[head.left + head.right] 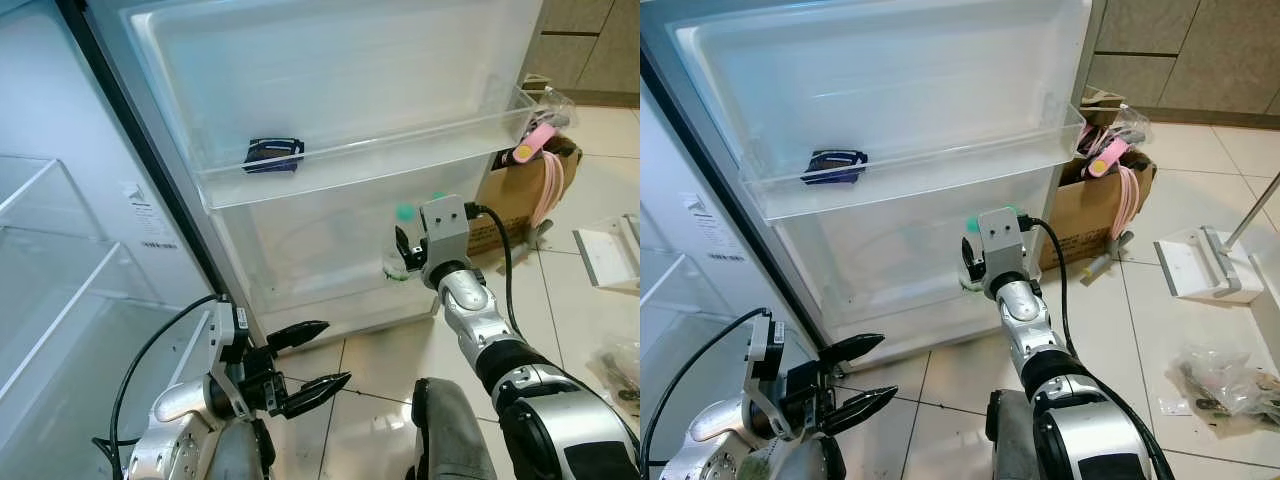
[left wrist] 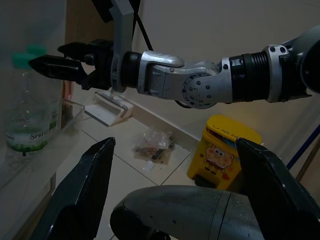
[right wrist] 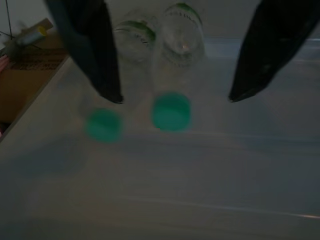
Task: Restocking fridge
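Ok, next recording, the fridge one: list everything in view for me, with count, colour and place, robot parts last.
Fridge door: one, white, swung open ahead.
Upper door shelf: one, clear, across the door.
Dark packet: one, navy, on the upper door shelf, left end.
Bottles: two, clear with green caps, in the lower door bin.
Fridge interior shelves: clear, on the left.
Cardboard box: one, brown, on the floor right of the door, pink items on top.
Dustpan: one, white, on the tiles, right.
Crumpled plastic bag: one, clear, far right floor.
Bin: one, yellow with cartoon print, in the left wrist view.
Left end effector: black fingers, open, low near the door's foot.
Right end effector: black fingers, open, at the bottles.
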Controlling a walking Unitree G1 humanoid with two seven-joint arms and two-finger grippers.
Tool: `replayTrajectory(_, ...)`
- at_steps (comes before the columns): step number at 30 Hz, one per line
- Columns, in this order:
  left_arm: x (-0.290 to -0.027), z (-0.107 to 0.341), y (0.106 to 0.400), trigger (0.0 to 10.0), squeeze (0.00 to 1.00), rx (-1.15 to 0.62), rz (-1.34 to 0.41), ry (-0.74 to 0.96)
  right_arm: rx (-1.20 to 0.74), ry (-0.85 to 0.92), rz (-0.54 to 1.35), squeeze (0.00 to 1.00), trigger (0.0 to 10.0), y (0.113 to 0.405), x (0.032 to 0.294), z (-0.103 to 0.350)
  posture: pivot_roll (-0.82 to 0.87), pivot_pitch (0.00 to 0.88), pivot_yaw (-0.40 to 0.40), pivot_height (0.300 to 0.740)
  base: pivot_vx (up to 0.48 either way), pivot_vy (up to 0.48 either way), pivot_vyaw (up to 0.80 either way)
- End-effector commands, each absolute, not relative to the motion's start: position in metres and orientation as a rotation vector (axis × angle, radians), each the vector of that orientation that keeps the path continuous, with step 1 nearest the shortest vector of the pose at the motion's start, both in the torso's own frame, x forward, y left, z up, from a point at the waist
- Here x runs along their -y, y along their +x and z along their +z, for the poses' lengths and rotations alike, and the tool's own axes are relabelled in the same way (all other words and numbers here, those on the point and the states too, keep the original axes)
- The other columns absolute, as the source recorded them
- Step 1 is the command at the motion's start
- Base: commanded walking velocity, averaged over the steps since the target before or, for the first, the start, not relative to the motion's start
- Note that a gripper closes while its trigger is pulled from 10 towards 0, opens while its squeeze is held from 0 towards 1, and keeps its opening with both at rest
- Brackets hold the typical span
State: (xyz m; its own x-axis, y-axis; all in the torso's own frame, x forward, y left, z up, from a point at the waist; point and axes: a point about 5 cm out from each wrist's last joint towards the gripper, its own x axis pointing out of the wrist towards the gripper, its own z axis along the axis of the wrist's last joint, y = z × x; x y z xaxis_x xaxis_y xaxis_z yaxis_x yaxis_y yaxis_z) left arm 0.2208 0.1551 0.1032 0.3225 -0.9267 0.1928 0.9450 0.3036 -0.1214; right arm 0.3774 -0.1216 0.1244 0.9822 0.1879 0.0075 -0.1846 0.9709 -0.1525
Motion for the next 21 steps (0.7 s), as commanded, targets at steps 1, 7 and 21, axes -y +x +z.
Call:
replayTrajectory(1,-0.157,0.104,0.219,10.0,0.00,0.080,-1.254,-0.208,0.050,-0.144,0.184,0.11,10.0,0.381,0.122,0.133,-0.04,0.140,0.000,0.477,0.000,0.000,0.00)
replayTrajectory(7,-0.157,0.104,0.219,10.0,0.00,0.079,-1.255,-0.210,0.143,-0.066,0.246,0.00,10.0,0.384,0.117,0.152,-0.04,0.138,-0.001,0.477,0.000,0.000,0.00)
replayTrajectory(21,-0.155,0.105,0.218,10.0,0.00,0.083,-1.276,-0.218,0.288,0.090,0.762,0.00,10.0,0.361,0.110,0.193,-0.05,0.128,-0.006,0.477,0.000,0.000,0.00)
